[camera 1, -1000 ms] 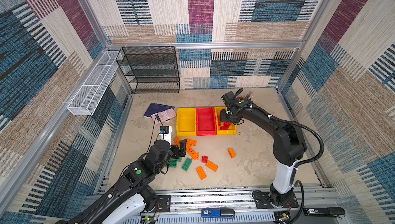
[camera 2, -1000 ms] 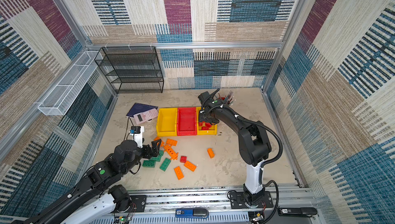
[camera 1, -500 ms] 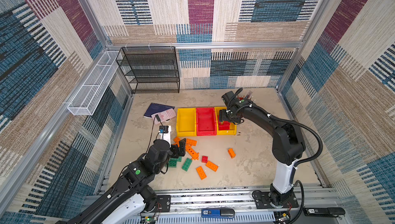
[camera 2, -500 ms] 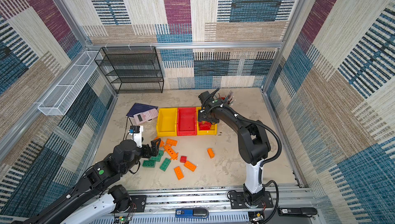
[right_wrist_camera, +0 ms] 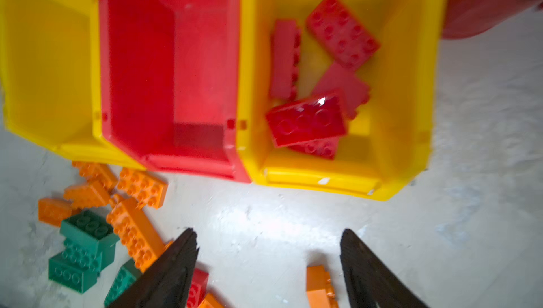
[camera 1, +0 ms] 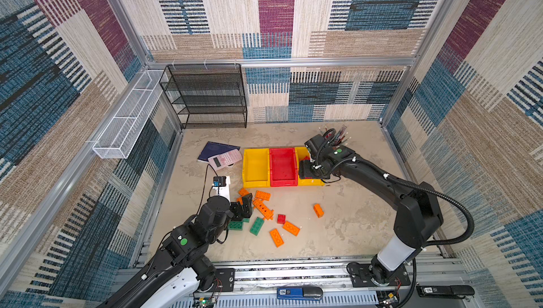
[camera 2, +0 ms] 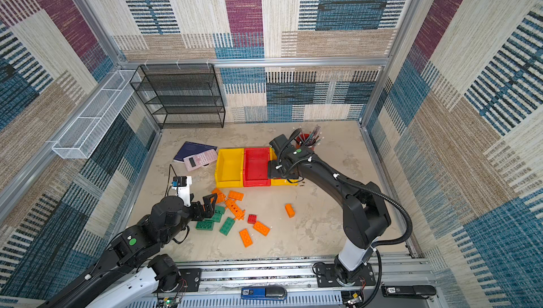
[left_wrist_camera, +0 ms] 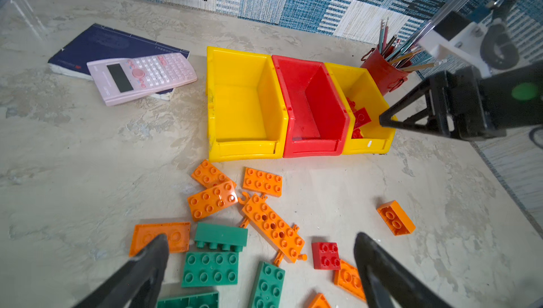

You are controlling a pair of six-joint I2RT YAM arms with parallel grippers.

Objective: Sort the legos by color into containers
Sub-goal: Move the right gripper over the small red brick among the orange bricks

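Observation:
Three containers stand in a row: a yellow bin (camera 1: 255, 167), a red bin (camera 1: 283, 165) and a second yellow bin (right_wrist_camera: 405, 86) that holds several red legos (right_wrist_camera: 305, 124). My right gripper (right_wrist_camera: 268, 233) hovers open over that bin's front edge (camera 1: 305, 170), with nothing between its fingers. In front of the bins loose legos lie on the floor: orange ones (camera 1: 262, 195), green ones (camera 1: 257, 226), one small red square (camera 1: 281, 218) and a lone orange brick (camera 1: 318, 210). My left gripper (left_wrist_camera: 260, 239) hangs wide open just above the pile's left side (camera 1: 245, 203), empty.
A red pencil cup (camera 1: 338, 142) stands right behind the right-hand yellow bin. A pink calculator (camera 1: 224, 159) lies on a dark notebook (camera 1: 216, 148) left of the bins. A black mesh shelf (camera 1: 205, 98) stands at the back wall, and a white wire basket (camera 1: 126, 118) hangs on the left wall.
The right gripper has shifted very slightly over the right-hand yellow bin. The left arm has shifted slightly to the left and toward the front.

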